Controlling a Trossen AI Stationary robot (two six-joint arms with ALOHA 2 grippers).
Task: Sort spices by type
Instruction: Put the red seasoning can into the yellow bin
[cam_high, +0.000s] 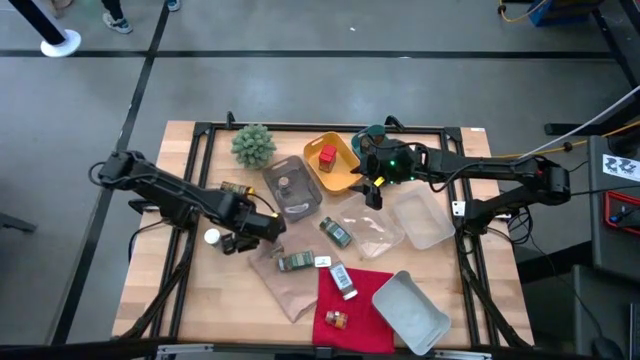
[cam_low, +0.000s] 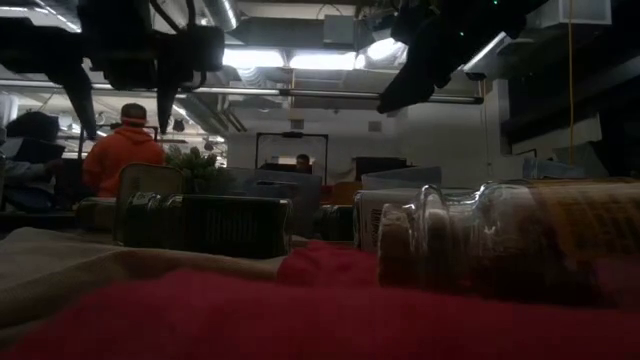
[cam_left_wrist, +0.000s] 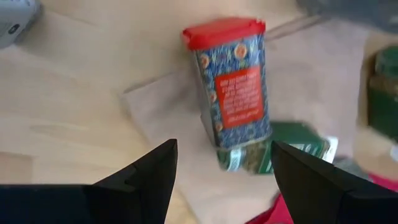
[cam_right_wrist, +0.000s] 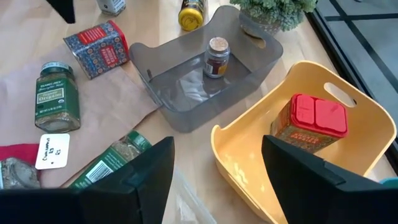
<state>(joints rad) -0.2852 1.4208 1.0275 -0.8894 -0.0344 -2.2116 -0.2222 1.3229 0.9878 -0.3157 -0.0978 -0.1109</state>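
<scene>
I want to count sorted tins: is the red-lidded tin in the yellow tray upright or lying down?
Upright. In the right wrist view the red-lidded tin stands on the floor of the yellow tray, lid facing up.

Grey concrete floor (cam_high: 330, 85) crossed by dark tape lines surrounds the light wooden surface (cam_high: 200, 300) with its black metal frame. Beyond it, long fluorescent ceiling lights (cam_low: 290, 60) glow among exposed pipes. A person in an orange hooded top (cam_low: 122, 150) sits far back, near a dark monitor (cam_low: 290, 150).
</scene>
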